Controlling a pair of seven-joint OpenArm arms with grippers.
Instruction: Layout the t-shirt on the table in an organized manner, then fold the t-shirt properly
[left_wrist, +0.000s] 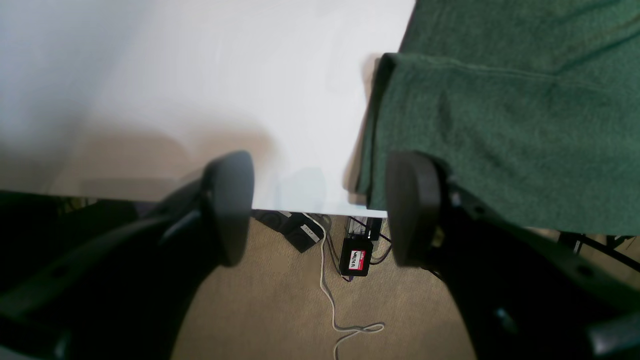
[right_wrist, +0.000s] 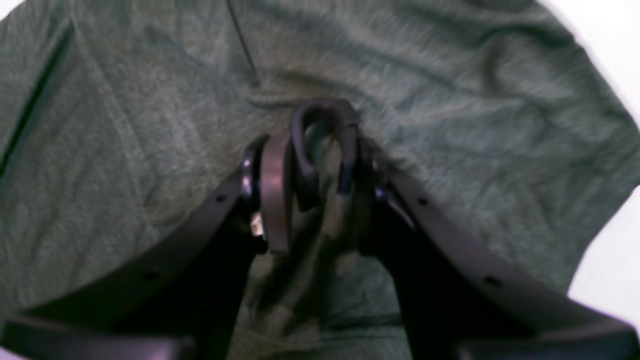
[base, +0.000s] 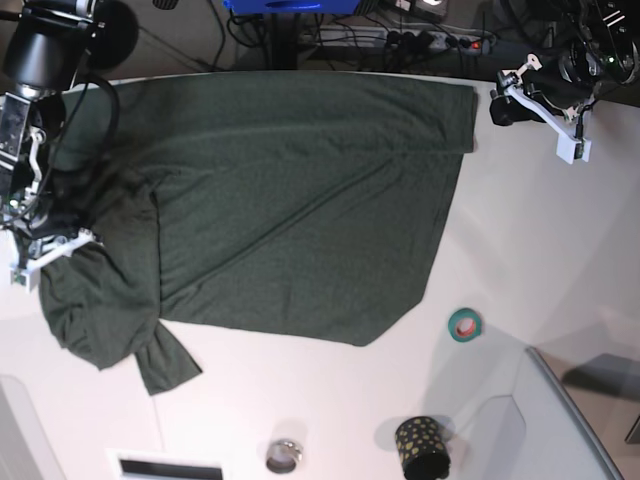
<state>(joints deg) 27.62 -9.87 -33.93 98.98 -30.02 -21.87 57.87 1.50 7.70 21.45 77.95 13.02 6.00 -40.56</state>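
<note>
The dark green t-shirt (base: 290, 200) lies spread over most of the white table (base: 520, 230), bunched and crumpled at its left end (base: 100, 300). My right gripper (right_wrist: 320, 170) is shut on a raised fold of the t-shirt (right_wrist: 450, 125) at that crumpled left side, and it shows in the base view (base: 45, 245). My left gripper (left_wrist: 320, 207) hangs open over the table's edge (left_wrist: 300, 205) beside a hemmed corner of the t-shirt (left_wrist: 500, 125), with nothing between its fingers. In the base view it sits at the far right corner (base: 503, 105).
A green tape roll (base: 463, 324), a black dotted cup (base: 421, 445) and a small metal ring (base: 284, 456) sit near the front. A grey bin corner (base: 575, 420) is at the front right. Cables and a labelled black box (left_wrist: 356, 256) lie on the floor below the edge.
</note>
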